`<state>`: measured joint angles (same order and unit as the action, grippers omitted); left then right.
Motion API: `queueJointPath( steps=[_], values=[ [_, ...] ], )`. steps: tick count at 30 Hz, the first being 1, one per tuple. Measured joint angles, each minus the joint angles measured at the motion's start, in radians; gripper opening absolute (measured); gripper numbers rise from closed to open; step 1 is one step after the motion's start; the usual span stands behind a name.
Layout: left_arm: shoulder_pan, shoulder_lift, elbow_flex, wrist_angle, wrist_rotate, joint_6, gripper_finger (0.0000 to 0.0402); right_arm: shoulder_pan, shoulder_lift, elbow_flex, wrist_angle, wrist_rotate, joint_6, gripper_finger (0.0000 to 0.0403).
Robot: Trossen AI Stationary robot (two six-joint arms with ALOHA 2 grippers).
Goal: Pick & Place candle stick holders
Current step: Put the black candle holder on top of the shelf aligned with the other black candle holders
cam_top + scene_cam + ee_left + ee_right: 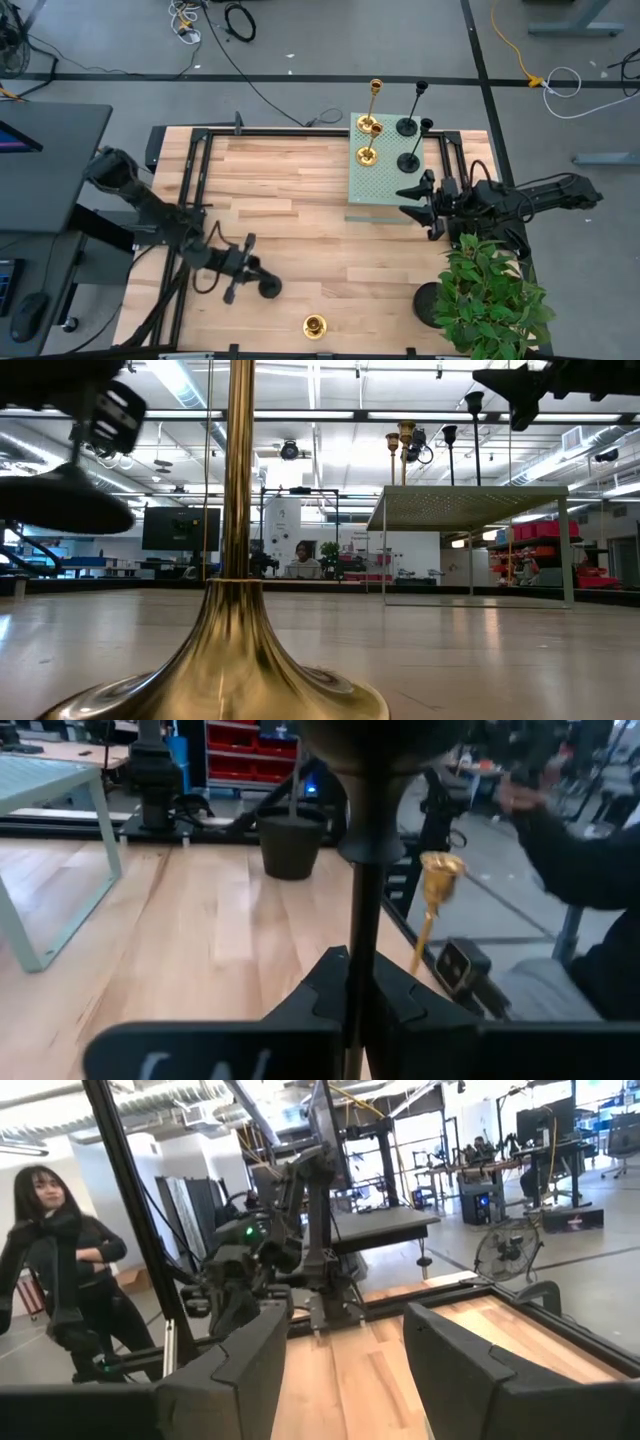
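Note:
My left gripper (245, 268) is shut on a matte black candlestick (270, 288) over the table's near left part. Its round base (60, 500) hangs above the table. A gold candlestick (315, 325) stands on its base by the near edge, close up in the low view (235, 560). Two gold candlesticks (368, 150) and two black ones (408, 158) stand on a pale green perforated stand (385, 195) at the far right. My right gripper (425, 205) is open and empty beside the stand's near right corner, and its fingers show apart in the right wrist view (350, 1370). My left gripper pinches the black candlestick's thin stem (358, 935) between its two fingers, below a collar on the stem. The fingers come about level from the table's left and lie across the stem. The candlestick is nearly upright and lifted clear, base below the fingers, upper end (370, 740) above.
A black round pot (428, 305) with a leafy green plant (490, 295) stands at the near right corner. A black metal frame (200, 140) runs along the table's left and far sides. A person (60, 1260) stands beyond the table's left side.

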<state>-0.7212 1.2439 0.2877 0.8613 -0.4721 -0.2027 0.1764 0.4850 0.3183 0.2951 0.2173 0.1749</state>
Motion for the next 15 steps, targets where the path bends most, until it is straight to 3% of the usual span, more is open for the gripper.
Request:
queueJointPath(
  steps=[9, 15],
  values=[
    [0.282, -0.004, 0.008, 0.063, 0.262, -0.021, 0.0011, 0.000, 0.018, 0.000, 0.001, 0.000, -0.005, 0.0204],
    [0.434, -0.001, 0.136, -0.077, 0.444, 0.006, 0.0008, 0.000, 0.019, 0.000, 0.001, 0.000, -0.018, 0.0204]
  ],
)
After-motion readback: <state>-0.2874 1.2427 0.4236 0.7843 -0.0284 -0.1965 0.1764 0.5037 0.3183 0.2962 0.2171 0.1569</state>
